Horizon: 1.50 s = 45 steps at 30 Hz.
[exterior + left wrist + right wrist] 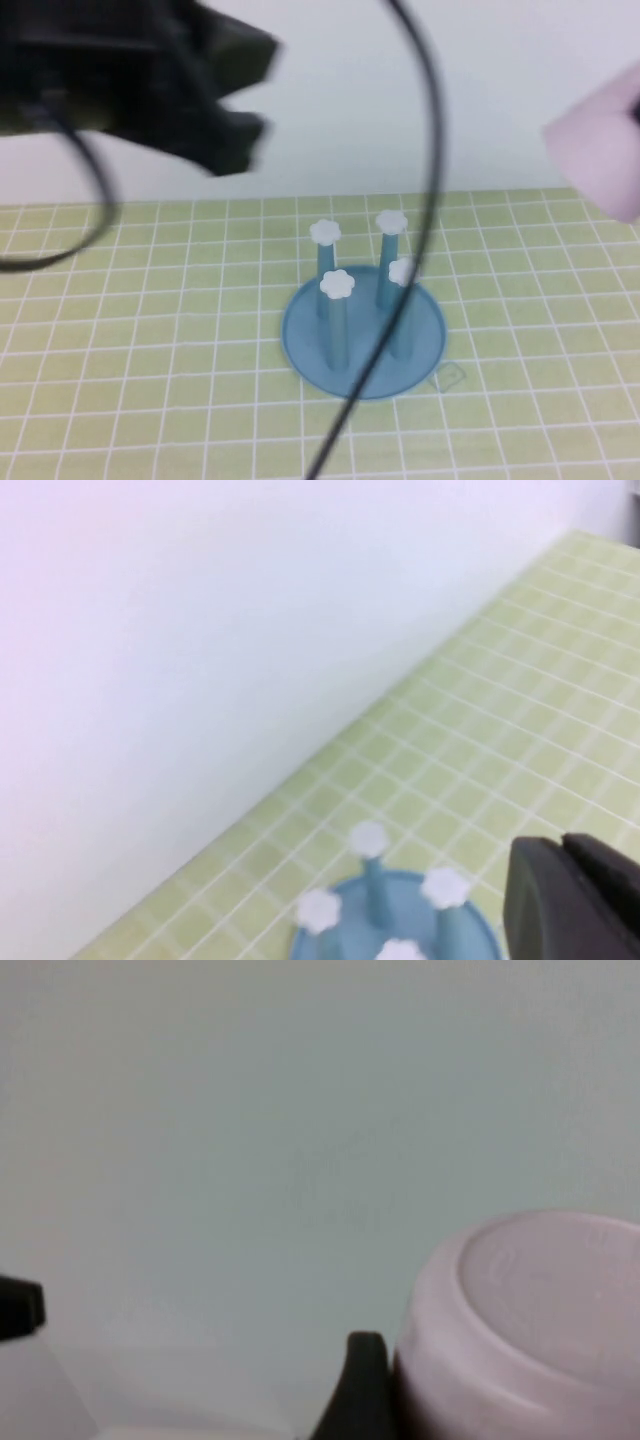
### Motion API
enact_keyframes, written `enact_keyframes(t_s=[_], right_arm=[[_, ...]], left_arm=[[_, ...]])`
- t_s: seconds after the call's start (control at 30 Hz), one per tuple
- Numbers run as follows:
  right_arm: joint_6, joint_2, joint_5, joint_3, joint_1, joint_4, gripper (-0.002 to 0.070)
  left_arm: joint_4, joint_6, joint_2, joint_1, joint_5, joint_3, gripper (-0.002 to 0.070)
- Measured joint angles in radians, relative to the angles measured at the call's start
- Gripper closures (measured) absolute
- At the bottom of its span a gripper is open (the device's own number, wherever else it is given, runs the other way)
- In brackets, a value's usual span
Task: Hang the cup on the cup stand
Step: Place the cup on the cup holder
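Two arms are raised above the worktop [120, 330]: left gripper [575, 900] clenched empty, right gripper [365, 1390] open, carrying the cup [600, 150] on one finger high beside the stand [363, 330].

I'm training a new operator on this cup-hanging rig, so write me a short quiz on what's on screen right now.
1. Where is the cup?
A. Hung on a post
B. Lying beside the stand
C. In the air at the right, carried on one finger of the open right claw

2. True or false: the left claw is shut, raised at the far left, and holds nothing.

3. Fill in: the cup stand has ___ upright posts, each with a white cap.

Key: 1 C; 2 true; 3 four.
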Motion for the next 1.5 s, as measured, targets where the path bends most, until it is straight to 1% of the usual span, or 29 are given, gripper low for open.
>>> enact_keyframes(t_s=[0.1, 0.23, 0.3, 0.5, 0.67, 0.83, 1.1, 1.37, 1.5], right_arm=[[-0.035, 0.113, -0.050, -0.115, 0.004, -0.129, 0.0060], [-0.063, 0.285, -0.067, -0.252, 0.046, -0.237, 0.0061], [-0.090, 0.359, -0.067, -0.305, 0.074, -0.253, 0.0061], [-0.213, 0.565, -0.067, -0.448, 0.188, -0.272, 0.0061], [-0.281, 0.700, -0.002, -0.559, 0.281, -0.272, 0.0061], [-0.363, 0.827, 0.057, -0.647, 0.332, -0.258, 0.0061], [-0.412, 0.981, 0.081, -0.732, 0.347, -0.216, 0.0061], [-0.452, 1.040, 0.118, -0.742, 0.349, -0.209, 0.0061], [-0.452, 1.062, 0.118, -0.745, 0.349, -0.239, 0.0061]], left_arm=[[0.039, -0.093, -0.058, 0.000, 0.000, 0.056, 0.0675], [0.047, -0.121, -0.131, 0.000, -0.004, 0.160, 0.0675], [0.082, -0.142, -0.158, 0.000, -0.014, 0.212, 0.0675], [0.250, -0.257, -0.220, 0.000, -0.015, 0.320, 0.0675], [0.408, -0.352, -0.231, 0.000, -0.015, 0.366, 0.0675], [0.512, -0.362, -0.229, 0.000, -0.015, 0.397, 0.0675], [0.566, -0.368, -0.229, 0.000, -0.017, 0.403, 0.0675], [0.566, -0.372, -0.229, 0.000, -0.035, 0.403, 0.0675], [0.563, -0.376, -0.229, 0.000, -0.038, 0.403, 0.0675]])
